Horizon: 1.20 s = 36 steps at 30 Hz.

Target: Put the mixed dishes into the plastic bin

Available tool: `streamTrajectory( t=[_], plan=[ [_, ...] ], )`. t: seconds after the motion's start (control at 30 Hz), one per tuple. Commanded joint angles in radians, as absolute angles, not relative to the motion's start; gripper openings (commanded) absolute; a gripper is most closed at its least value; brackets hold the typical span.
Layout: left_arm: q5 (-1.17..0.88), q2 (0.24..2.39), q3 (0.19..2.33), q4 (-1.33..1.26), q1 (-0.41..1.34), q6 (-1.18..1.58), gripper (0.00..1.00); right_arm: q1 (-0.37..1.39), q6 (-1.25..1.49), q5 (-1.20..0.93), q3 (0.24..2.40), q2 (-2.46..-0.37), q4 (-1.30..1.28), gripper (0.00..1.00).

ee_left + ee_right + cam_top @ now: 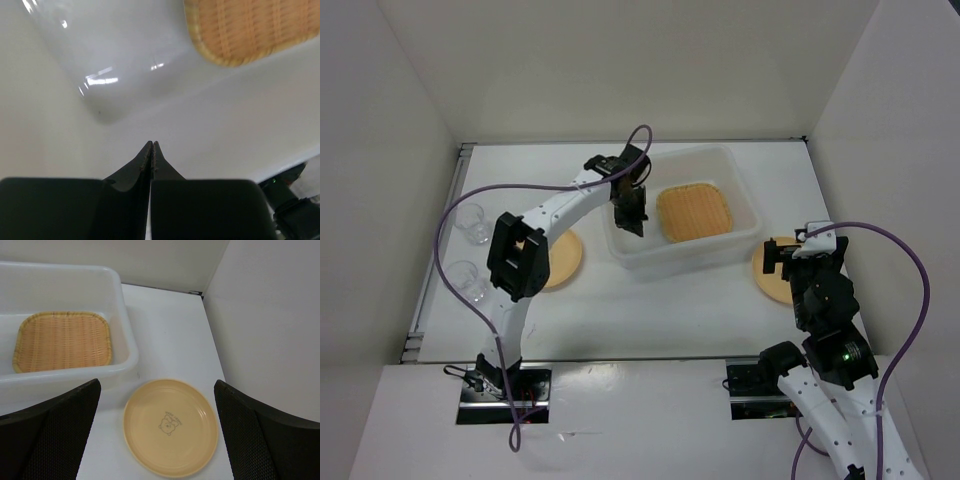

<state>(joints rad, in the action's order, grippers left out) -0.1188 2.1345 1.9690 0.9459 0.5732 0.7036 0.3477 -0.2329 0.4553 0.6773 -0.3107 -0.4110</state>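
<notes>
We saw the left gripper (631, 222) hanging inside the plastic bin (680, 262), at its left end, near the middle of the overhead frame. In the left wrist view its two black fingers (142, 160) met tip to tip, clenched on nothing, over the bin's bare white floor. The square woven tray (694, 212) lay flat on the bin floor, to the right of that gripper and apart from it. In the left wrist view only one rounded corner of the tray showed, at the upper right of the frame.

The right gripper (156, 384) was spread wide, released and holding nothing. In the right wrist view its dark fingers (50, 435) filled the lower left and lower right corners. Between them, at the lower centre, lay a round yellow plate (170, 427) with a small bear drawing in its middle. It rested on the white table (670, 320) just beside the bin's outer wall, not touching it. In the overhead view this plate sat to the right of the bin, partly hidden under the right gripper.

A second yellow plate (563, 262) lay on the table left of the bin in the overhead view, partly covered by the left arm (520, 255). Two clear cups (473, 224) stood near the left edge of the table, one above the other in the frame, both well apart from the bin.
</notes>
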Motion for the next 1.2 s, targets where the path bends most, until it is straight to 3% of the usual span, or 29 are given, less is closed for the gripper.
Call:
streamTrajectory(
  t=[0.0,0.27,0.43,0.73,1.07,1.13,1.17],
  plan=[
    [-0.129,2.011,1.936,1.000,0.620,0.667,0.00,0.342,-0.236,0.456,0.667,-0.321,-0.365,0.98],
    [-0.129,1.870,1.653,0.953,0.606,0.658,0.00,0.342,-0.236,0.446,0.667,-0.321,-0.365,0.98],
    [-0.104,1.839,1.580,0.953,0.554,0.627,0.00,0.342,-0.236,0.446,0.667,-0.321,-0.365,0.98],
    [-0.031,1.864,1.609,0.983,0.436,0.552,0.00,0.342,-0.236,0.446,0.667,-0.321,-0.365,0.98],
    [-0.084,1.924,1.813,1.003,0.371,0.518,0.00,0.328,-0.245,0.437,0.676,-0.321,-0.374,0.98],
    [-0.100,1.889,1.851,1.003,0.397,0.529,0.04,0.313,-0.256,0.446,0.713,-0.331,-0.418,0.98],
    [-0.110,1.876,1.870,1.003,0.406,0.529,0.14,0.296,-0.256,0.436,0.735,-0.356,-0.440,0.98]
  ],
)
